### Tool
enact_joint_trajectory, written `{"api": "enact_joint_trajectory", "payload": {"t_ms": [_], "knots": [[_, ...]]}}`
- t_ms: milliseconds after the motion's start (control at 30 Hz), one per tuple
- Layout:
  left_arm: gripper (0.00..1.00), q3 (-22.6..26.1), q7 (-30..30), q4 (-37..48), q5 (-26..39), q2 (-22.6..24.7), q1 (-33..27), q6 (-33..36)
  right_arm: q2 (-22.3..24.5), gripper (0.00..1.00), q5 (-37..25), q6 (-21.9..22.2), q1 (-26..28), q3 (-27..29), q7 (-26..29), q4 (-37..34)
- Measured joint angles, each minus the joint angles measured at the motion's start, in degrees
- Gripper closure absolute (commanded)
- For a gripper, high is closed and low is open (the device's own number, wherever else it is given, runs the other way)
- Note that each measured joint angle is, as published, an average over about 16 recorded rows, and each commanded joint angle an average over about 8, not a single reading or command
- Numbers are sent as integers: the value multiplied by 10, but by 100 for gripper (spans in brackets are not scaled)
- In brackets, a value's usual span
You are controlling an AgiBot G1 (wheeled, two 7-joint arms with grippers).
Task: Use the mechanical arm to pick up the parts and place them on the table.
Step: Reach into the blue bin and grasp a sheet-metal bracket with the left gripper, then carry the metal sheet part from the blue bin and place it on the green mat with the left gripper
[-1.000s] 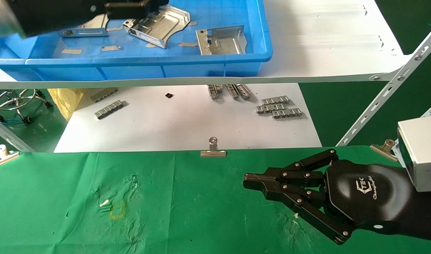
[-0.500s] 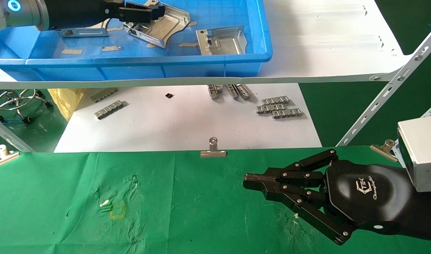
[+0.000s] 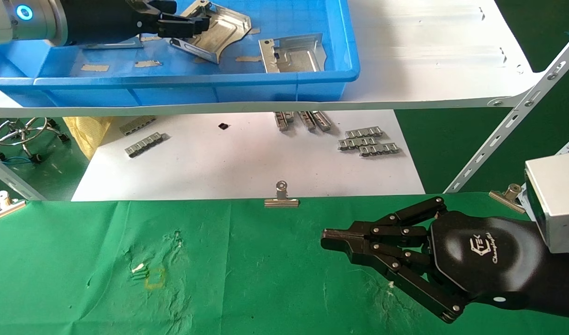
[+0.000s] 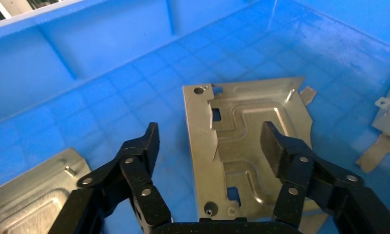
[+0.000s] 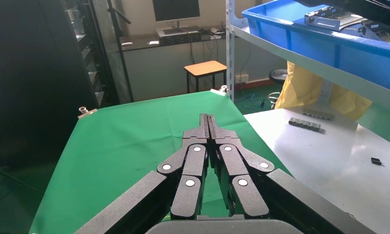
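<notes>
My left gripper [image 3: 184, 25] is open inside the blue bin [image 3: 196, 86], low over a shiny silver plate [image 3: 221, 28]. In the left wrist view the gripper [image 4: 211, 139] straddles the folded rim of this plate [image 4: 242, 126]. One finger [image 4: 144, 146] is over the blue floor and the other finger [image 4: 276, 146] is over the plate. A second plate [image 3: 294, 55] lies to the right in the bin. A third plate [image 3: 112, 45] is partly hidden under the left arm. My right gripper [image 3: 328, 237] is shut and empty over the green cloth table [image 3: 242, 279].
The bin stands on a white shelf board [image 3: 429, 56] with a slanted metal strut [image 3: 512, 121] at the right. Below it, a white board [image 3: 247, 163] holds small grey ribbed strips [image 3: 368, 142]. Binder clips [image 3: 281, 197] pin the cloth's far edge.
My left gripper has come down into the bin and is starting to close over the silver plate. The right arm has not moved.
</notes>
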Motion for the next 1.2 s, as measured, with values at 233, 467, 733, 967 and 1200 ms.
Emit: {"api": "enact_joint_trajectory", "payload": {"t_ms": [233,467,733,967,1200], "knots": [[100,3,-3,-1,4,-3,1,3,0,93,0,0,0,0,0,0],[100,4,-4,-2,6,-7,2,7,0,6,0,0,0,0,0,0],[100,1,0,-7,1,-12,2,16,0,0,0,0,0,0,0,0],[100,-13,22,-21,-20,-26,-2,57,0,0,0,0,0,0,0,0],[100,-34,71,-44,-52,-54,-5,169,0,0,0,0,0,0,0,0]]}}
